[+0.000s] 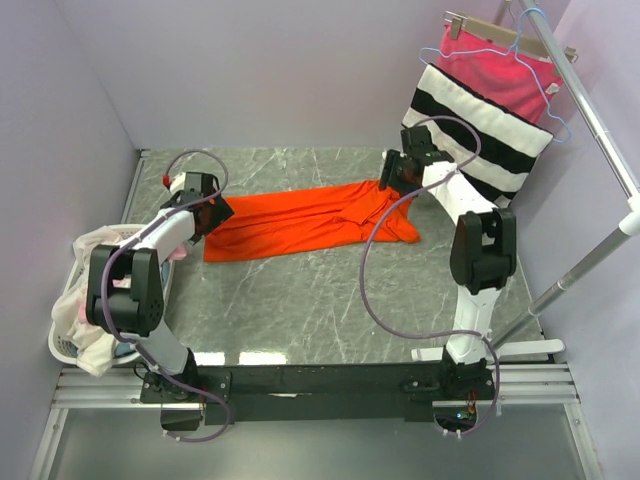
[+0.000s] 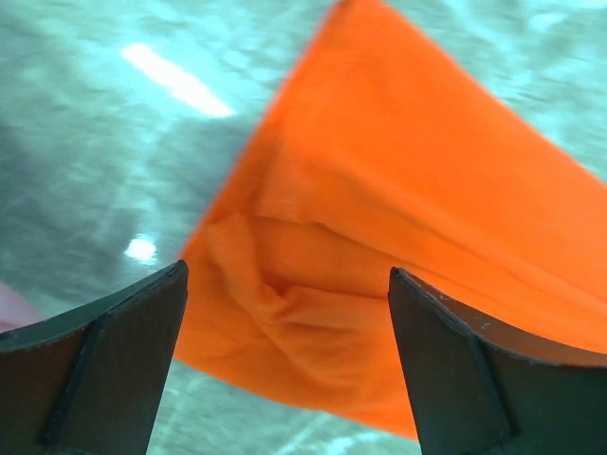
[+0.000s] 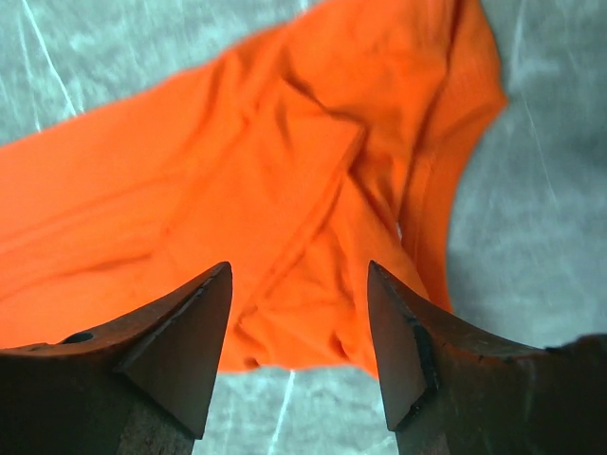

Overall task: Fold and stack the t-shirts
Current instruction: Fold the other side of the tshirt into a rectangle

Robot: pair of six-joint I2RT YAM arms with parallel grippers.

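The orange-red t-shirt (image 1: 305, 220) lies folded lengthwise in a long strip across the far half of the marble table. My left gripper (image 1: 212, 213) is open just above its left end; the left wrist view shows the crumpled corner (image 2: 313, 313) between the spread fingers. My right gripper (image 1: 388, 184) is open above the right end, where the cloth (image 3: 313, 237) is bunched with a sleeve or neck fold. Neither holds cloth. Cream-white and pale pink shirts (image 1: 85, 300) fill a basket at the left.
A white laundry basket (image 1: 62, 350) stands off the table's left edge. A pink cloth and one with broad black and white stripes (image 1: 478, 130) hang from a hanger on a metal rack (image 1: 590, 110) at the back right, close behind my right arm.
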